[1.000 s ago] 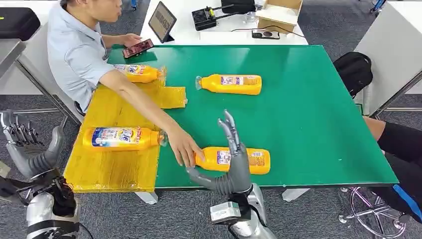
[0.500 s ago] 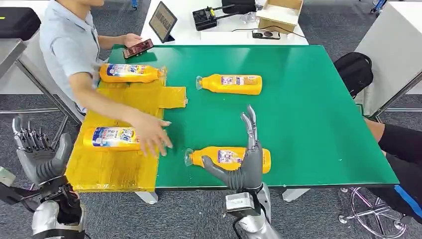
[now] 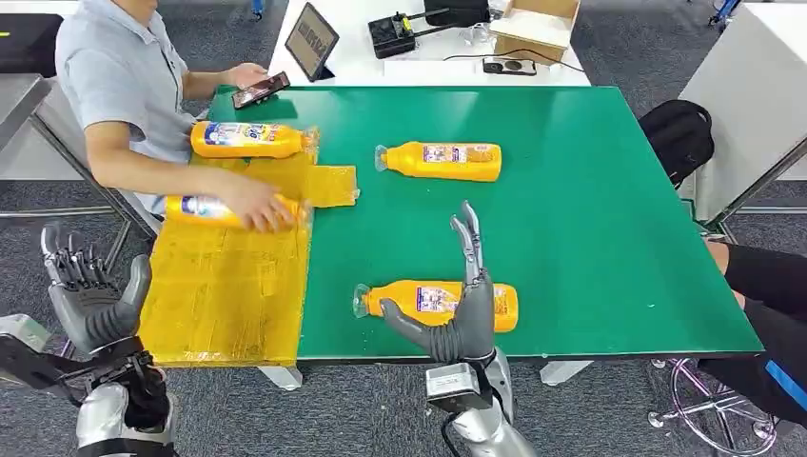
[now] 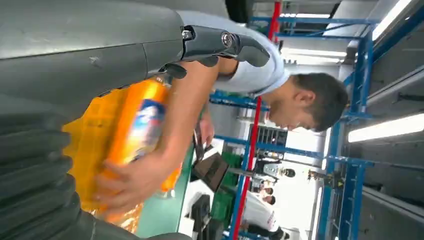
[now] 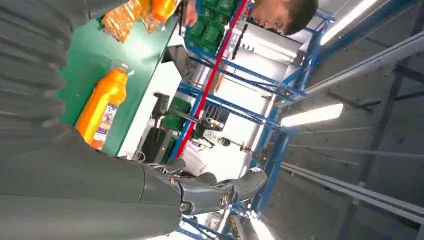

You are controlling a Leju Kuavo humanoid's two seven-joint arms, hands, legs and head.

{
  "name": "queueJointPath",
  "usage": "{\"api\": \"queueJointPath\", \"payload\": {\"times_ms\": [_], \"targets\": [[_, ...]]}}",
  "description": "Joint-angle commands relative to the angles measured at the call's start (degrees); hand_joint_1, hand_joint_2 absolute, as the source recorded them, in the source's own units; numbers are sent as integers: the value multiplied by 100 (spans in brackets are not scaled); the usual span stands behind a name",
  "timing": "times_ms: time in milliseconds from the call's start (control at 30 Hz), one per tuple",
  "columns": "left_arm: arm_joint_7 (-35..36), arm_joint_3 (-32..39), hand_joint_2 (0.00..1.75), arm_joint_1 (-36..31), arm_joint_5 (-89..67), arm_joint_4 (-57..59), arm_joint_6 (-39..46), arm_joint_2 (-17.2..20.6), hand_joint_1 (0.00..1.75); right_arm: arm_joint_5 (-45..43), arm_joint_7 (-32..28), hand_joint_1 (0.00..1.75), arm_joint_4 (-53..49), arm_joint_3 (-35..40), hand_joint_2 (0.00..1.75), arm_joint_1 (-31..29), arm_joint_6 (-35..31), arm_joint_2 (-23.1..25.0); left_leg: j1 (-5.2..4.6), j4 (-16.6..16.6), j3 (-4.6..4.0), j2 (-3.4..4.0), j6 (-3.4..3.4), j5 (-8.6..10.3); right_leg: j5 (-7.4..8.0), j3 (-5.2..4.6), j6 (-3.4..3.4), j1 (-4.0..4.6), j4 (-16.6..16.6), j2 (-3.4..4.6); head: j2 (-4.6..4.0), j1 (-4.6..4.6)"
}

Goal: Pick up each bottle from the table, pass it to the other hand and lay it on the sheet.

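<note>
Beyond the green table [image 3: 590, 219] you see a tablet [image 3: 310, 41] and a cardboard box [image 3: 536, 21]. A black backpack [image 3: 678, 136] sits right of that table. A person [image 3: 119, 90] sits at its left.

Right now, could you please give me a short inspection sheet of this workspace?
Surface: green table, yellow sheet over its left part.
Job's things: near bottle and far bottle on the green; two bottles on the sheet, one at its far end, one under a person's hand.
Clutter: phone on the far left corner.
Hands: right hand open at the near bottle; left hand open, off the table.
Cables: nothing seen on the table.
Surroundings: seated person, white desk with tablet, black backpack.
</note>
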Motion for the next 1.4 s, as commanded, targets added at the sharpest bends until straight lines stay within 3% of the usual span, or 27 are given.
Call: {"api": "queueJointPath", "payload": {"times_ms": [33,133,300,433,867,1000,1133,1200,1333,1400], "targets": [[-40,-1140,175,90,-134,223,114,-190,0,-148,-190,0,-138,-282,175,246,109,-364,-3,-7,15,-23,10,-1,-8,25,-6,0,-9,-28,0,0],[-82,-1724,175,-90,-284,524,436,-273,0,-146,-190,0,-464,-652,175,536,98,-517,-6,-5,6,-35,10,3,-8,18,-4,-3,-8,-39,0,2],[-66,-1826,175,-164,-217,673,535,-251,0,-132,-190,0,-488,-755,175,566,104,-561,-14,-6,15,-24,14,-3,-7,25,-9,-10,-10,-26,0,2],[-104,-1942,175,254,-212,548,886,-114,0,456,-14,0,210,-1445,175,587,481,-510,-10,-12,20,-13,9,-4,-2,21,-6,-7,-16,-17,0,0],[-103,-1944,175,275,-208,511,885,-111,0,465,-35,0,209,-1480,175,575,499,-484,-9,-7,12,-2,8,-6,-1,14,-6,-7,-9,-5,0,0],[-110,-1955,175,516,-262,357,932,-75,0,1122,193,0,493,-1710,175,373,300,-664,-9,-11,24,0,12,-9,-3,25,-11,-5,-15,-5,0,-2],[-65,-1967,175,676,-449,227,925,-45,0,1724,825,0,1231,-1970,175,39,624,-858,-9,-9,18,7,11,-8,2,19,-4,-6,-15,4,0,-2],[-22,-2019,175,631,-536,254,907,-45,0,1709,828,0,1649,-2046,175,-124,715,-869,-9,-13,36,9,17,-12,0,39,-10,-4,-22,3,0,0],[143,-2141,175,509,-722,369,935,-45,0,2007,998,0,2293,-1925,175,-366,861,-853,-8,-14,31,6,14,-7,3,36,-12,-3,-22,0,0,-2],[308,-2138,175,485,-875,420,1011,-35,0,2332,1412,0,2427,-1726,175,-410,982,-841,-8,-12,24,1,13,-5,2,29,-12,-3,-17,-5,0,2]]}}
